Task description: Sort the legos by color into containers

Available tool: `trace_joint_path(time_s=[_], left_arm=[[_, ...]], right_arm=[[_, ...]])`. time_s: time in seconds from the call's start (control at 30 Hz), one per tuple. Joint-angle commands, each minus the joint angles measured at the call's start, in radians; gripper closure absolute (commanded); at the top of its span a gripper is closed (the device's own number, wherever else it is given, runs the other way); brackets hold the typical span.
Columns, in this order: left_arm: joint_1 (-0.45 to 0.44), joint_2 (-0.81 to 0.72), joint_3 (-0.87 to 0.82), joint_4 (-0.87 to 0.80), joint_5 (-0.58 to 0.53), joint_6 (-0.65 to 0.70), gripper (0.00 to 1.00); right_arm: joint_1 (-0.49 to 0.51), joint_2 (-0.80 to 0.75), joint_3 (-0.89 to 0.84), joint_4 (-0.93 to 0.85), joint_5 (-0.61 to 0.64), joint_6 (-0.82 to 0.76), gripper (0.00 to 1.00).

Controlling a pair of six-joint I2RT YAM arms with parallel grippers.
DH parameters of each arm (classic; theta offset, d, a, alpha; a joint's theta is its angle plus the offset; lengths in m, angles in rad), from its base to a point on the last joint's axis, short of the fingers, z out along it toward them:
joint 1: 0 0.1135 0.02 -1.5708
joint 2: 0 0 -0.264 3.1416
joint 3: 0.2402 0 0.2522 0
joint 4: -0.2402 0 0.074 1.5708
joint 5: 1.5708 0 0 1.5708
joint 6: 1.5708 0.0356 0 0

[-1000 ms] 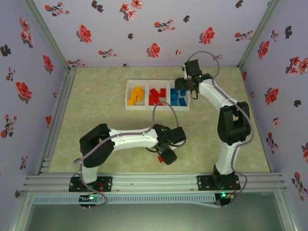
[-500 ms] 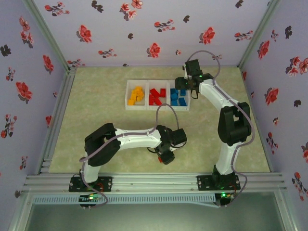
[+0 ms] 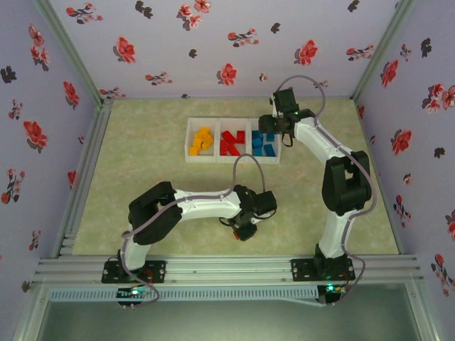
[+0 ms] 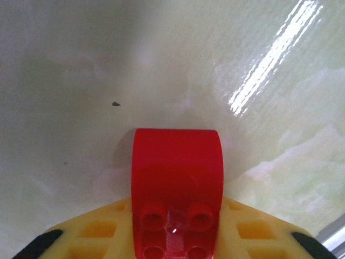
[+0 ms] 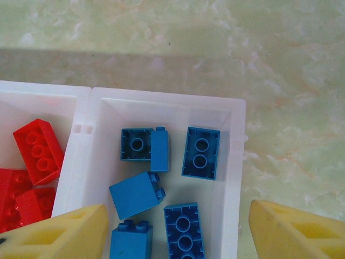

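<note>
Your left gripper (image 4: pixel 177 229) clamps a red brick (image 4: pixel 177 167) over the table (image 4: pixel 81 65), while your right gripper (image 5: pixel 175 229) hangs spread wide above the bin (image 5: pixel 237 162) of blue bricks (image 5: pixel 201 153).

The left gripper (image 3: pixel 244 229) drew its 2 jaws in until they clamped 1 red brick (image 4: pixel 177 172) between them, while the left arm (image 3: pixel 202 202) swung its elbow slightly rightward.

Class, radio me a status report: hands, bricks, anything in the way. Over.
Left hand shut on red brick, down at table. Right hand open above blue bin, blue bricks inside. Nothing seen blocking route to red bin.
</note>
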Motion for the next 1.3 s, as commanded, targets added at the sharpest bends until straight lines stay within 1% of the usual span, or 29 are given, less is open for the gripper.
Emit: trace_joint_path(time_s=[0.0, 0.13, 0.2, 0.3, 0.43, 0.53, 0.63, 0.73, 0.87, 1.07, 1.27], left_arm=[[0.008, 0.000, 0.018, -0.035, -0.047, 0.004, 0.74], [0.055, -0.052, 0.007, -0.030, -0.067, 0.021, 0.76], [0.103, -0.088, -0.008, -0.010, -0.066, 0.047, 0.77], [0.215, -0.137, 0.012, -0.003, -0.066, 0.087, 0.78], [0.364, -0.176, 0.118, -0.023, -0.071, 0.137, 0.78], [0.457, -0.178, 0.215, -0.029, -0.071, 0.142, 0.77], [0.546, -0.154, 0.317, -0.028, -0.053, 0.096, 0.75], [0.626, -0.090, 0.427, -0.047, -0.017, 0.040, 0.75], [0.673, 0.008, 0.571, -0.052, -0.004, 0.003, 0.77], [0.701, 0.161, 0.767, -0.033, 0.004, -0.053, 0.77], [0.701, 0.279, 0.846, 0.035, 0.026, -0.095, 0.76]], right_arm=[[0.002, -0.050, -0.010, 0.010, 0.019, 0.009, 0.31], [0.002, -0.067, -0.029, 0.010, 0.035, 0.007, 0.31], [0.001, -0.078, -0.040, 0.009, 0.041, 0.008, 0.31], [0.002, -0.099, -0.065, 0.010, 0.049, 0.011, 0.31], [0.001, -0.142, -0.107, 0.013, 0.054, 0.019, 0.31], [0.001, -0.184, -0.144, 0.020, 0.058, 0.025, 0.31], [0.002, -0.225, -0.173, 0.021, 0.060, 0.029, 0.30], [0.002, -0.259, -0.194, 0.022, 0.056, 0.037, 0.30], [0.001, -0.302, -0.234, 0.030, 0.045, 0.056, 0.30], [0.001, -0.358, -0.320, 0.052, 0.017, 0.084, 0.30], [0.001, -0.389, -0.379, 0.065, 0.015, 0.099, 0.30]])
